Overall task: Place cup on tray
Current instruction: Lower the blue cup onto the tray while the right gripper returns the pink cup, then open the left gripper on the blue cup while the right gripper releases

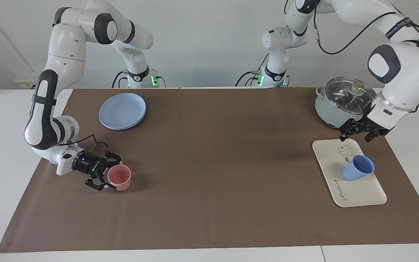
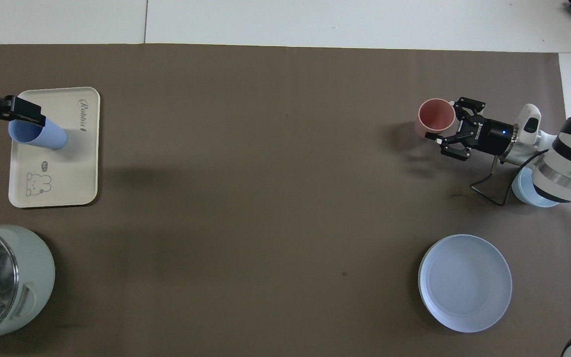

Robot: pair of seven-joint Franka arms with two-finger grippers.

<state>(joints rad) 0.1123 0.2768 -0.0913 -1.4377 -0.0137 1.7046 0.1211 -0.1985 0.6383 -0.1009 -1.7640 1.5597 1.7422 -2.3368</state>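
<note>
The periwinkle-blue cup (image 1: 356, 169) stands on the cream-white tray (image 1: 358, 193), at the left arm's end of the table. It also shows in the overhead view (image 2: 37, 136), on the tray (image 2: 75, 163). My left gripper (image 1: 356, 137) is open and empty, up in the air over the tray; in the overhead view the left gripper (image 2: 23, 115) overlaps the cup's rim. My right gripper (image 1: 110, 174) is low over the mat, closed on a pink cup (image 1: 120, 177).
A pale green pot with a glass lid (image 1: 340, 105) stands beside the tray, nearer the robots. A round blue plate (image 1: 122, 111) lies at the right arm's end. A light-blue bowl (image 2: 533, 196) sits under the right arm's wrist.
</note>
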